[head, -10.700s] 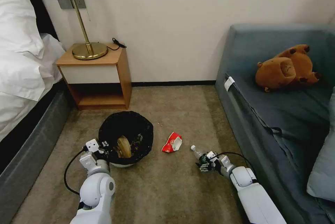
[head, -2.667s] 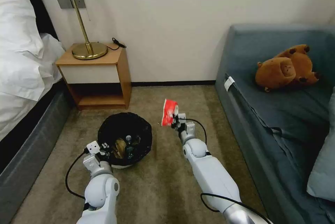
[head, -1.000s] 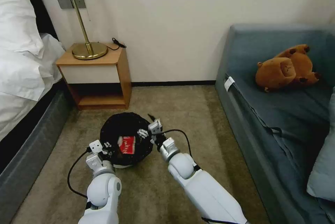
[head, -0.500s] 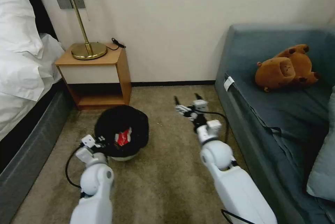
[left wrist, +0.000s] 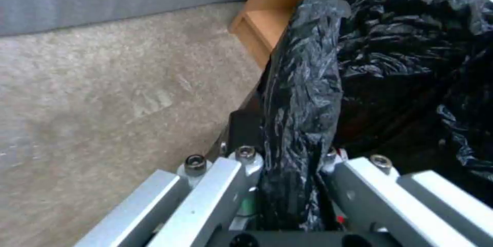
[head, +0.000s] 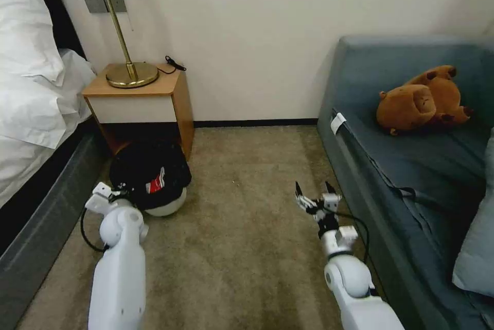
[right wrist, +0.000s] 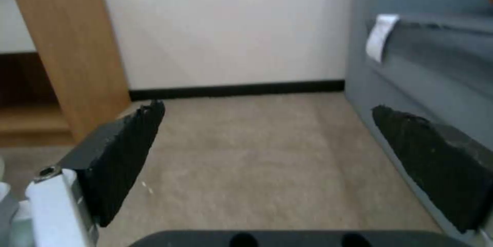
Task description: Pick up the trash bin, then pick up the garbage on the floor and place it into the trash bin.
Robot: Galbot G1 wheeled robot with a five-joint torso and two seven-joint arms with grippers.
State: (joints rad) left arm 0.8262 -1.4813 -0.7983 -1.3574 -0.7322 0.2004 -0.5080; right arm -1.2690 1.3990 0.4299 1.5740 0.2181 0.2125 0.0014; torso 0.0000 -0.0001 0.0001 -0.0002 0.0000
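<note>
Since half a second ago your left arm has swung the trash bin (head: 154, 188) over toward the nightstand (head: 144, 108), and your right arm has risen and turned its pincer. The red-white wrapper (head: 155, 186) that your right pincer was carrying a few seconds back now sits inside the bin.

Your left pincer (head: 110, 197) is pinching the bin's rim; in the left wrist view the fingers (left wrist: 226, 185) sit either side of the crinkly black bag (left wrist: 303, 123) folded over the edge. The bin is tilted with its mouth toward you, right in front of the nightstand's open lower shelf, with its white base (head: 167, 208) showing under the bag. You can't tell if it's touching the carpet. Besides the wrapper, the bag's too dark to make out what else is in there.

Your right pincer (head: 315, 197) is spread wide with nothing in it, hovering over the carpet (head: 242, 247) near the sofa's front edge. The right wrist view shows both dark pads (right wrist: 128, 154) well apart with bare carpet between them.

Room-wise: beige carpet, lamp (head: 123, 62) on the nightstand, a bed (head: 31, 93) with white bedding along the left, and a brown plush toy (head: 419, 101) lying on the sofa seat.
</note>
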